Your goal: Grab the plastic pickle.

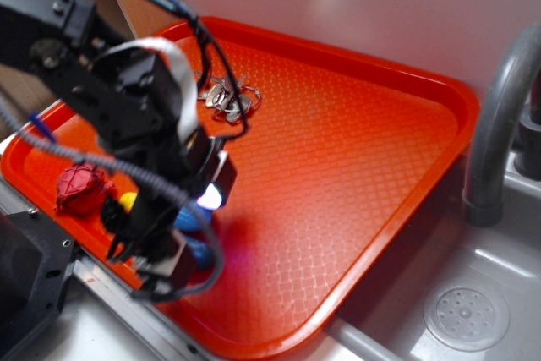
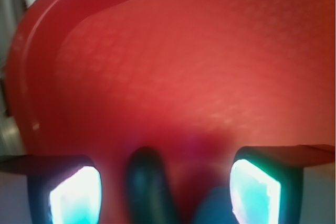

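Observation:
In the wrist view the plastic pickle [image 2: 149, 184] is a dark navy-teal capsule lying lengthwise on the red tray [image 2: 173, 66]. It sits between my fingers, nearer the left one. My gripper [image 2: 165, 192] is open, and both glowing pads [image 2: 76, 195] stand clear of the pickle. A lighter blue ball [image 2: 212, 209] peeks in by the right finger. In the exterior view my gripper [image 1: 173, 251] is lowered over the tray's near-left corner. Blue shapes [image 1: 199, 251] show beside it, mostly hidden by the arm.
A crumpled red object [image 1: 82, 188] and a small yellow piece [image 1: 128, 200] lie left of the gripper. Metal rings [image 1: 226, 97] rest at the tray's far side. A grey faucet [image 1: 499, 116] and sink drain [image 1: 465, 317] are to the right. The tray rim [image 1: 254, 346] is close by.

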